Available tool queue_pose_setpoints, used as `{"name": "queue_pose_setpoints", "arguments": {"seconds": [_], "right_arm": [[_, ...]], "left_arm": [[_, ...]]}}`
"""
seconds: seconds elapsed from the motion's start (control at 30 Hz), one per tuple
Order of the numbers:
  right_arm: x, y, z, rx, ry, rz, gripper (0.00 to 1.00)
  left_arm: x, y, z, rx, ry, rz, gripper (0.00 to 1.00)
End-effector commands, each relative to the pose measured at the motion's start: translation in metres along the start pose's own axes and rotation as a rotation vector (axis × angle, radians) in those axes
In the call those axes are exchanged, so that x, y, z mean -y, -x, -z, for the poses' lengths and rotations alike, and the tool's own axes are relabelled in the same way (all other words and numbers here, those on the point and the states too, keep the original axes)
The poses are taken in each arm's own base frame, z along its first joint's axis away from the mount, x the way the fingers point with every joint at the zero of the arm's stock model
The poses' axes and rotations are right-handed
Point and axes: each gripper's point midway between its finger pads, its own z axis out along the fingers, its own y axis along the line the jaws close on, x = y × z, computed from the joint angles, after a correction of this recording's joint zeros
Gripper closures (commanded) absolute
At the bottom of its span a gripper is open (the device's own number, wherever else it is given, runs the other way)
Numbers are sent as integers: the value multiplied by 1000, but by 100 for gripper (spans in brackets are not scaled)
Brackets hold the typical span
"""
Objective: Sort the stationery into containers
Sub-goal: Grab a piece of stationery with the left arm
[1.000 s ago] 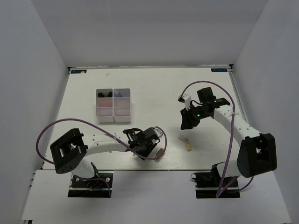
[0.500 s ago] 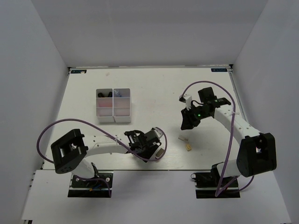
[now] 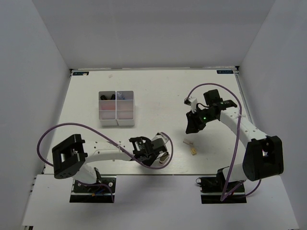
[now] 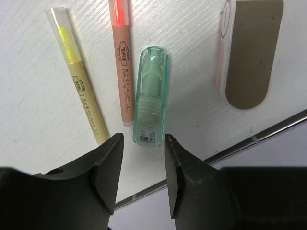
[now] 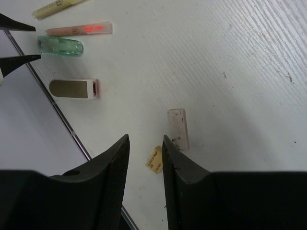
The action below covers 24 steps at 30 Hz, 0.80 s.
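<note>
In the left wrist view my left gripper (image 4: 141,177) is open and empty, its jaws just short of the near end of a teal tube (image 4: 152,96) lying on the table. A pink pen (image 4: 122,57) and a yellow pen (image 4: 79,81) lie to the tube's left, and a grey-tan block (image 4: 249,52) to its right. My right gripper (image 5: 144,172) is open and empty, above a small tan block (image 5: 154,159) and a pale block (image 5: 178,128). The white organizer (image 3: 116,108) stands at the back left with some items inside.
The table's near edge (image 4: 268,132) runs close in front of the teal tube and the grey-tan block. A purple cable (image 3: 72,127) loops over the left arm. In the top view the right gripper (image 3: 192,125) hovers behind the two small blocks (image 3: 191,146).
My left gripper has shifted a little to the right and toward the near edge, over the pens and tube. The right arm has barely moved.
</note>
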Motion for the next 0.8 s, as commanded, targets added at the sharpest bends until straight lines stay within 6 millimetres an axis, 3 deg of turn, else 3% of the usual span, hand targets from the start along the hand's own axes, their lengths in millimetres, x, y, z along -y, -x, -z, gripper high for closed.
{"name": "queue_pose_setpoints", "arguments": {"seconds": [0.0, 0.3, 0.77], "right_arm": [[-2, 15, 6, 34, 12, 10, 63], [-1, 15, 9, 40, 12, -2, 63], [0, 15, 10, 49, 17, -10, 63]], "left_arm": [[7, 6, 2, 21, -22, 22, 49], [22, 1, -10, -18, -80, 28, 49], [13, -11, -23, -66, -70, 45, 49]]}}
